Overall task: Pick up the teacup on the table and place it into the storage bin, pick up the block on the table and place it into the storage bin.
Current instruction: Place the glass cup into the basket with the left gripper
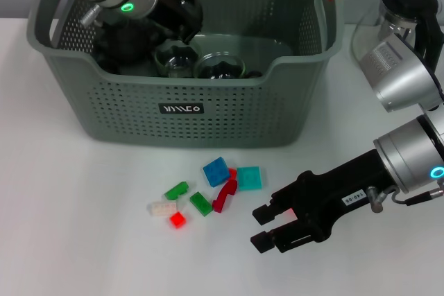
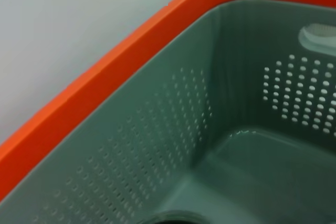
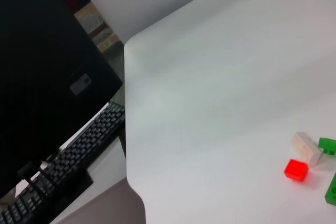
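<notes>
Left gripper [image 1: 170, 29], state hidden, reaches inside the storage bin [image 1: 187, 112] beside glass teacups [image 1: 220, 66]. Right gripper [image 1: 267, 227] hovers open beside scattered blocks [image 1: 216, 171] on the table [image 1: 83, 240].

Left wrist: bin's perforated wall [image 2: 157, 145], orange rim [image 2: 105, 77].

Right wrist: red block [image 3: 296, 170], white block [image 3: 306, 148], keyboard [image 3: 79, 150].

Silver arms, green-lit rings, black right tool [image 1: 262, 227] with white label

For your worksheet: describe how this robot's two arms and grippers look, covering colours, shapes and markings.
Both arms are silver-grey cylinders with black wrists. The left gripper wrist has a green ring light. The right gripper is black and blocky, with a white label and a cyan ring light.
</notes>
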